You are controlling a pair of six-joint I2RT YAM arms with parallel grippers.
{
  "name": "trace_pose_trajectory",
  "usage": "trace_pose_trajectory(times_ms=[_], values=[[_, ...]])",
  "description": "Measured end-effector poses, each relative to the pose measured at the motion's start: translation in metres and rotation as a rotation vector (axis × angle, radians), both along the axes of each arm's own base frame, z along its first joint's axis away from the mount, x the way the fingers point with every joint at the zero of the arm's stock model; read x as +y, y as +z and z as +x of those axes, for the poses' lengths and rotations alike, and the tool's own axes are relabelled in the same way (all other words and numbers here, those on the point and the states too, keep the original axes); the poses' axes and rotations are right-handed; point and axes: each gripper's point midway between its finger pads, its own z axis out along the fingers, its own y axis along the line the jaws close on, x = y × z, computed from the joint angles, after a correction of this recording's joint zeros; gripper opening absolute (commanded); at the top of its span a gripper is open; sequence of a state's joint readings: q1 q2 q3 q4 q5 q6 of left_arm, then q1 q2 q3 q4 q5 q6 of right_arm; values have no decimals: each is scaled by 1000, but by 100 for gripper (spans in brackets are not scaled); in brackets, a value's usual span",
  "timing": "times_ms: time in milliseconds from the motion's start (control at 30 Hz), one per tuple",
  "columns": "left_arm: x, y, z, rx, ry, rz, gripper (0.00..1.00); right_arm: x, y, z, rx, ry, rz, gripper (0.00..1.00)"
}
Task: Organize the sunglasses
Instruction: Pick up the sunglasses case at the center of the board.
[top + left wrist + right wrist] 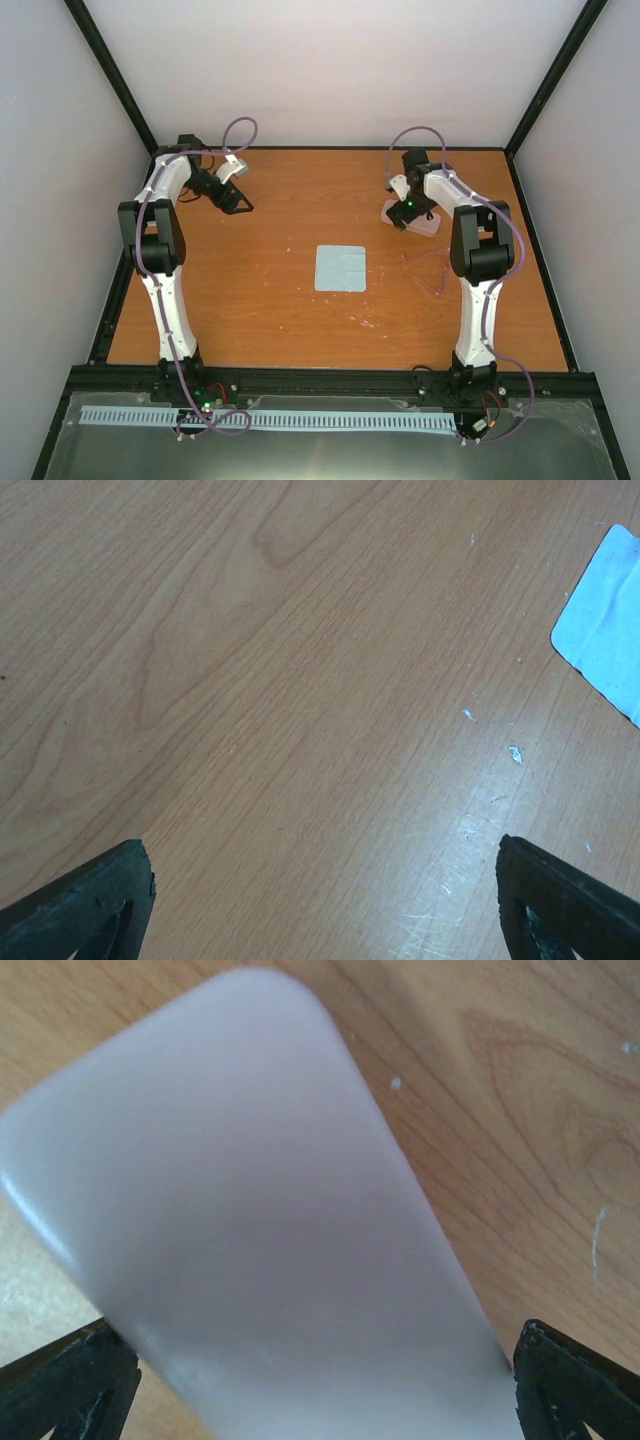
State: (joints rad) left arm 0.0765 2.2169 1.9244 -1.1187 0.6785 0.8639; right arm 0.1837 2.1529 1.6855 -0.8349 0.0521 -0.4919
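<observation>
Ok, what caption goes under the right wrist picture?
Open right claw above the pink case on the wooden table.

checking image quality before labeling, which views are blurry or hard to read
right wrist: the case fills the frame, soft and out of focus, while the wood beside it is sharper; left wrist: grain sharp, cloth corner crisp at the right edge; top external: even light, but the sunglasses are faint, with low contrast against the wood

Both agape: left gripper (322,850), right gripper (322,1335).
</observation>
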Motion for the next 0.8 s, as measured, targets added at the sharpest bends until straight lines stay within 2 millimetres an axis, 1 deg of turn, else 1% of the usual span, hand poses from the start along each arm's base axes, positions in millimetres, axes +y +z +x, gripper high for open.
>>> trace_pose_trajectory(times_ms=[233, 400, 500, 567, 667, 800], values=[[0, 0, 1, 8, 13, -5, 93, 3, -10, 16, 7, -39, 54, 100], [-1, 5, 5, 6, 30, -16, 93, 6, -9, 33, -4, -97, 116, 100], [-2, 12, 10, -7, 38, -30, 92, 10, -7, 39, 7, -133, 162, 100], [-3, 15, 12, -12, 42, -38, 93, 12, -4, 40, 15, -149, 191, 100], [-4, 15, 12, -7, 45, -48, 92, 14, -1, 38, 36, -165, 221, 100], [-6, 13, 12, 4, 46, -61, 92, 14, -5, 27, 80, -179, 235, 100]])
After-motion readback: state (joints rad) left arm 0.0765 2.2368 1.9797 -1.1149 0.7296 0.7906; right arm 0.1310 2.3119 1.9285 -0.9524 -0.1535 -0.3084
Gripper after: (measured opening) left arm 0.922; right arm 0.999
